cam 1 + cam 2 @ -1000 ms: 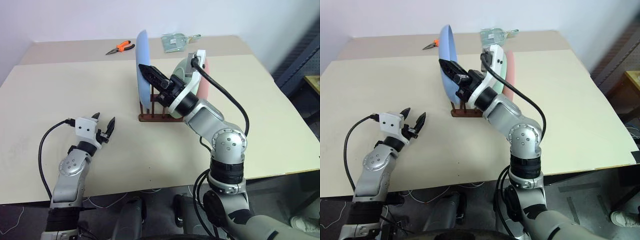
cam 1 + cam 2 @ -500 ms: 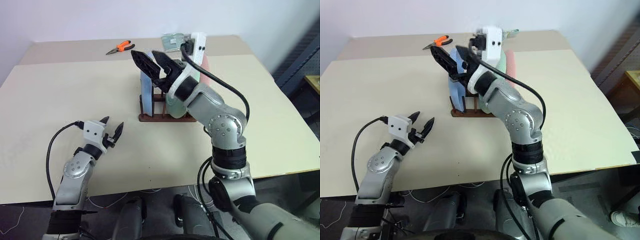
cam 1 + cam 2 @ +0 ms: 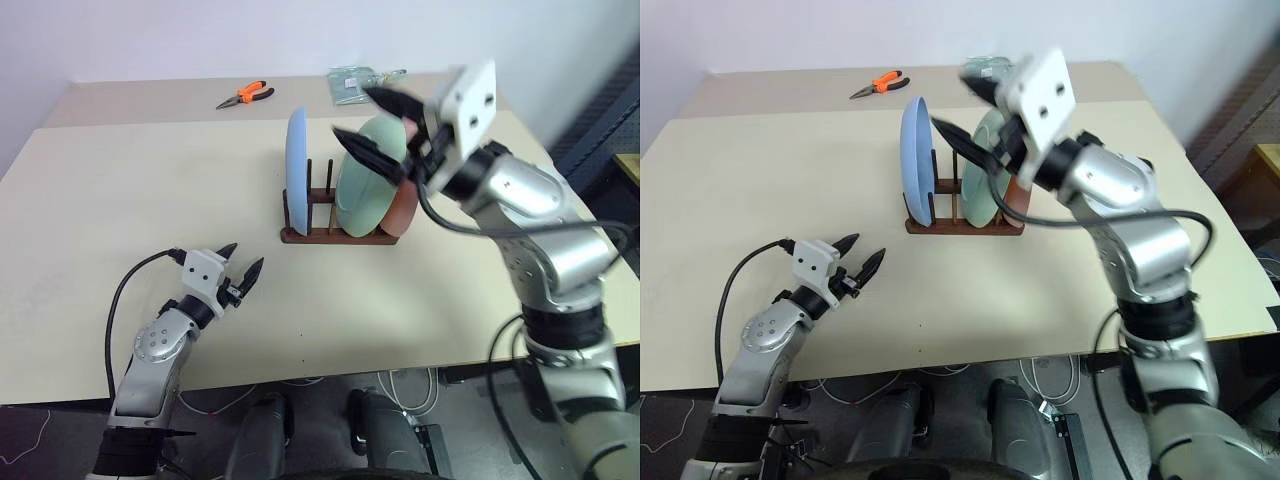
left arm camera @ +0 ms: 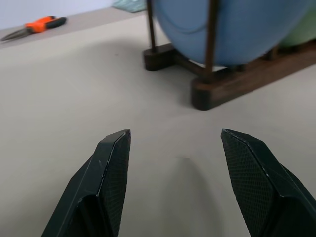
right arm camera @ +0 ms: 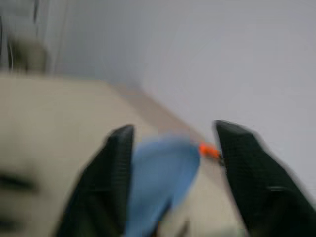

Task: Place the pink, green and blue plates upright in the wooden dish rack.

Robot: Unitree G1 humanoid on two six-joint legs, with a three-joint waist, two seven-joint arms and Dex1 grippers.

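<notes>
Left eye view: wooden dish rack [image 3: 335, 236] near the middle of the table [image 3: 120, 180], three plates upright between its pegs. Blue plate [image 3: 296, 168] at the rack's left end, edge-on, well apart from the other two. Green plate [image 3: 362, 190] toward the right end, leaning a little, with the pink plate [image 3: 403, 212] just behind it, mostly hidden. Right gripper [image 3: 375, 124] up in the air above and in front of the green plate, fingers spread, nothing between them, touching no plate. Left gripper [image 3: 240, 268] low over the table, in front and to the left of the rack, pointing toward it, fingers parted and empty. Left wrist view: two black fingers [image 4: 106, 180] apart over bare tabletop, rack base and blue plate beyond. Orange-handled pliers [image 3: 244, 95] at the far edge, a clear packet [image 3: 352, 82] to their right.
</notes>
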